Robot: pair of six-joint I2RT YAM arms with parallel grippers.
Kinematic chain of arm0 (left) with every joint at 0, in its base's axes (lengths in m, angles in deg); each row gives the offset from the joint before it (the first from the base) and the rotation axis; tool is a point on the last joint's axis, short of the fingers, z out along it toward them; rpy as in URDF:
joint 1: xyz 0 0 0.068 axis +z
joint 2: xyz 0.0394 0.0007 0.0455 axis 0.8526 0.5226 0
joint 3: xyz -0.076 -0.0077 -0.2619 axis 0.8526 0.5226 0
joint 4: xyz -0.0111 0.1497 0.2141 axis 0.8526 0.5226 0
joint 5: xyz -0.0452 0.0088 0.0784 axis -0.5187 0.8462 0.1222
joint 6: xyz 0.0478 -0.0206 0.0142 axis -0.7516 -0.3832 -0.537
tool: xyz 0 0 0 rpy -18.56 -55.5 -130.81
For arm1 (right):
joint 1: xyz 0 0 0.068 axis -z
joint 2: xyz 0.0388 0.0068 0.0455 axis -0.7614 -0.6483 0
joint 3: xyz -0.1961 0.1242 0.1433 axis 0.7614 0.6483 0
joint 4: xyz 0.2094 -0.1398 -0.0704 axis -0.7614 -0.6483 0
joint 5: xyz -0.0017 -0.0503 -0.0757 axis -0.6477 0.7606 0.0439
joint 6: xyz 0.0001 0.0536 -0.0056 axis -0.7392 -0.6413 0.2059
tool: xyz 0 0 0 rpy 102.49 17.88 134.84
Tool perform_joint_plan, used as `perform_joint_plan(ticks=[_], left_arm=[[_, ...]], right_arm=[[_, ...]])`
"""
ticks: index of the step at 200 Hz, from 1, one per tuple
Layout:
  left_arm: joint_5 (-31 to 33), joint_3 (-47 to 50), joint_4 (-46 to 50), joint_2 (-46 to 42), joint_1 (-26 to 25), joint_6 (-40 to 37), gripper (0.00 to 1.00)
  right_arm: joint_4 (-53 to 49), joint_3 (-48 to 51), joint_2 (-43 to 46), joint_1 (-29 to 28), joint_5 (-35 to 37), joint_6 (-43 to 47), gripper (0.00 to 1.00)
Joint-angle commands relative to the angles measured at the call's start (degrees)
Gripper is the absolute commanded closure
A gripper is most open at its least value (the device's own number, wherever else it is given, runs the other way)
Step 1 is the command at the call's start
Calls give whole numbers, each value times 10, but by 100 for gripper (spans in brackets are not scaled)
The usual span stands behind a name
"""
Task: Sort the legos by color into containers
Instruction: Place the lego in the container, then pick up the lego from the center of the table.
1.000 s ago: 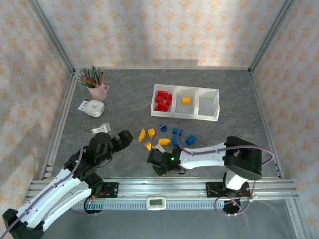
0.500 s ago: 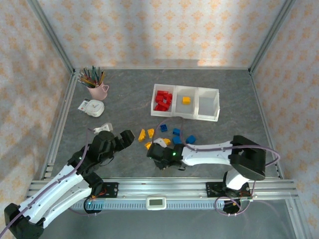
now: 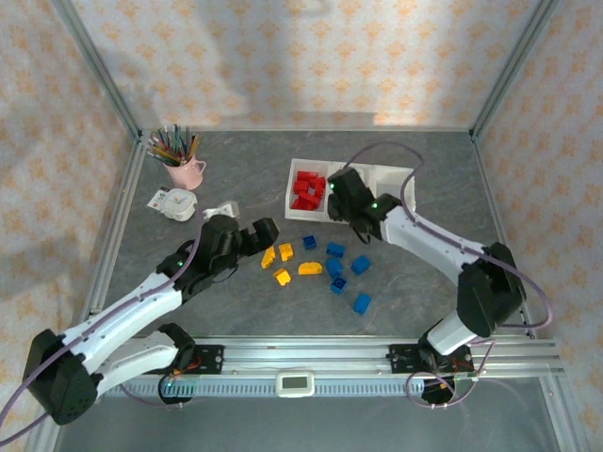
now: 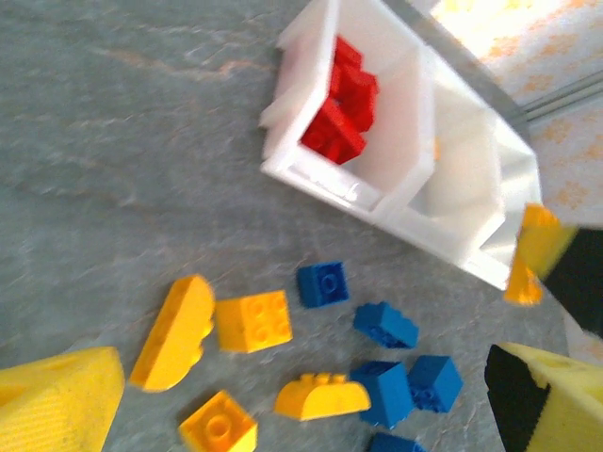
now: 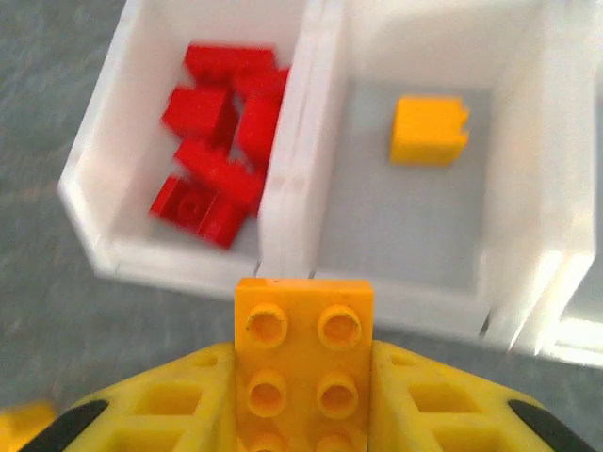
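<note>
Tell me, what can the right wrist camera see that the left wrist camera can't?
Right wrist view: a held yellow brick clamped in the right tool, and a second yellow brick lying in the middle bin. Left wrist view: loose blue bricks and loose yellow bricks on the table. Both: the red bricks inside the white containers.

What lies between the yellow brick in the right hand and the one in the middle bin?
Beyond the held yellow brick, the right wrist view shows the middle bin's near wall, then bare floor, then the other yellow brick.
</note>
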Motion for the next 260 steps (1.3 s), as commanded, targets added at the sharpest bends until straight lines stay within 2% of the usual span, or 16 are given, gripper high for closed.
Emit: perform_joint_plan(ticks=[1, 32, 61, 92, 134, 181, 225, 260], left_arm=[[-1, -43, -58, 44, 1, -39, 1], [9, -78, -85, 105, 0, -52, 1], [12, -92, -98, 130, 0, -56, 1], [18, -97, -98, 135, 0, -60, 1], [17, -99, -90, 126, 1, -61, 1], [26, -72, -62, 67, 1, -60, 1], [42, -18, -23, -10, 1, -39, 1], [63, 26, 12, -72, 1, -13, 1]], right_arm=[[28, -52, -67, 37, -16, 33, 66], [38, -130, -168, 64, -2, 46, 66], [52, -172, -221, 92, -14, 43, 65], [45, -202, -242, 104, -26, 45, 55], [34, -205, -204, 104, -47, 47, 50], [34, -111, -93, 86, -73, 37, 48], [17, -16, -10, 23, -64, 17, 44], [17, 42, 20, -44, -59, -13, 41]])
